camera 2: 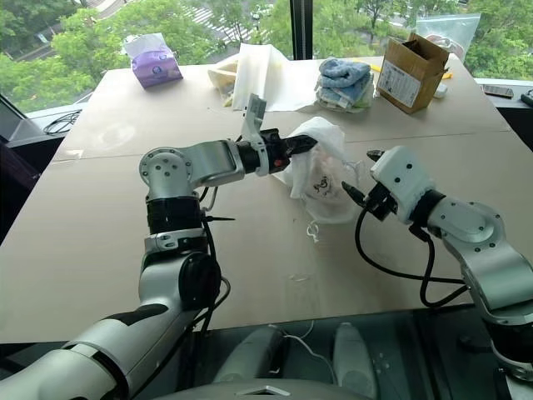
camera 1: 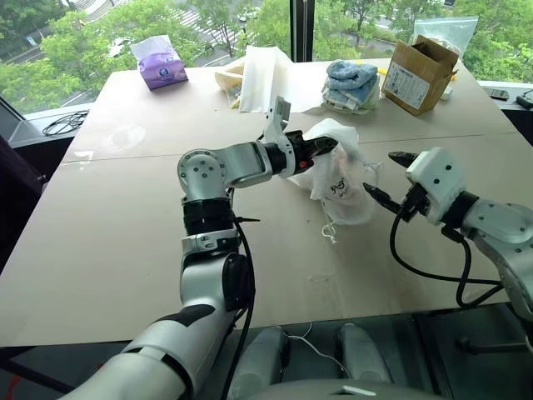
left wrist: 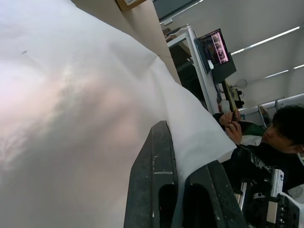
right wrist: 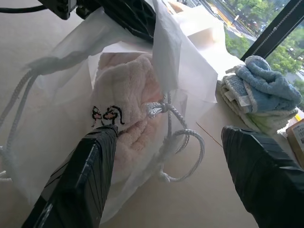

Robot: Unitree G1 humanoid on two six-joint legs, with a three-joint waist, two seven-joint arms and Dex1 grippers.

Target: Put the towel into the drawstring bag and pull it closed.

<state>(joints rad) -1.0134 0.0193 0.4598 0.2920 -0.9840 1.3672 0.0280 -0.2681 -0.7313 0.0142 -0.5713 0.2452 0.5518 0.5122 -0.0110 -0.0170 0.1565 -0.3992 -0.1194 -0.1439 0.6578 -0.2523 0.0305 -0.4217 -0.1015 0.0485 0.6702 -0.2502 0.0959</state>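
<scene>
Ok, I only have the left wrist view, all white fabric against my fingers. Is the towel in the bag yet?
Observer: Yes, the towel sits inside the drawstring bag, seen through the fabric.
Operator: Where's the right gripper?
Observer: The right gripper is open, beside the bag, holding nothing.
Operator: Are the cords pulled?
Observer: No, the white cords hang slack in loops, and the left gripper is shut on the bag's upper edge.

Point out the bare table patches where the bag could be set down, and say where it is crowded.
The near half of the table, left of the left claw, is bare. So is the strip between the tissue pack and the drawstring bag. The far edge is crowded: cream sheet, blue-and-white towel stack, cardboard box.
</scene>
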